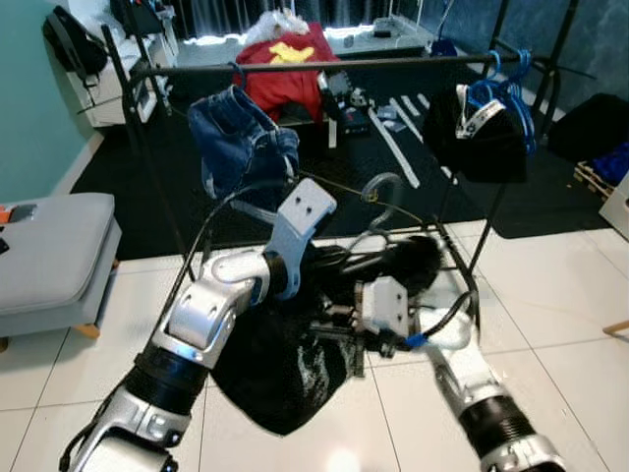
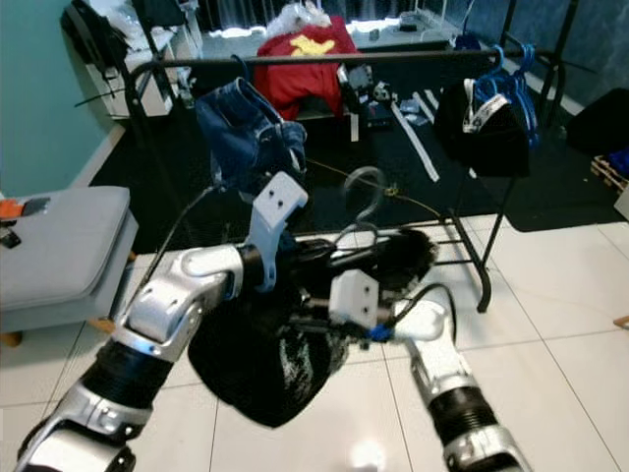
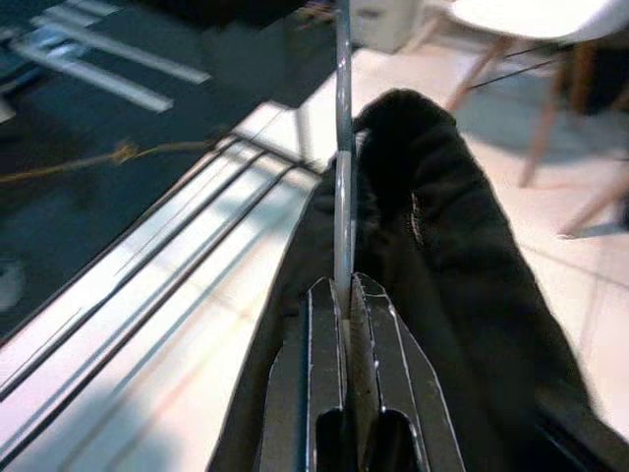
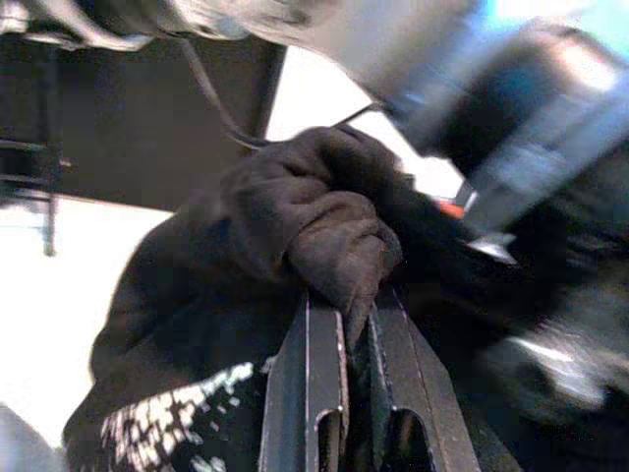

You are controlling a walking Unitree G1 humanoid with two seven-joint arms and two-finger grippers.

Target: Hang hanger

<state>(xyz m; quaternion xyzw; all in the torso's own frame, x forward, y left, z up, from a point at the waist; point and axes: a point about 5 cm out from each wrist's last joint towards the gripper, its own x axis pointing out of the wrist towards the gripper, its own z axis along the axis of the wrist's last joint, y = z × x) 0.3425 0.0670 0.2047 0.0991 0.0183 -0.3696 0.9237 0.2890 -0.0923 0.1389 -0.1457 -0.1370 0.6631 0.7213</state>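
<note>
"Where was the hanger when you looked?"

"Low, in front of the robot, well below the rack's rail (image 1: 324, 65). The hanger (image 1: 378, 192) had a black garment (image 1: 280, 369) draped on it, sagging toward the white tiles, and its grey hook curled up above the two arms."

"Who had hold of it?"

"Both. The left gripper (image 3: 346, 324) was clenched on the hanger's thin metal stem; from the wrist you could see the two black fingers pressed together with the wire running straight out between them. The right gripper (image 4: 359, 324) was closed on a bunched fold of the black cloth, not on the hanger itself, as far as I could tell."

"So what worried you?"

"The lift. The hook had to climb up to the rail and drop over it, and a thin wire pinched between flat fingers could swivel, I reckoned, so the hook might turn away and miss. The cloth was heavy and hanging lopsided, which would help it twist."

"Anything in the way?"

"The jeans (image 1: 241, 138) already hung on the rail just above the left arm, and blue hangers (image 1: 506, 84) with a dark top sat further right. The hook could snag on those."
</note>
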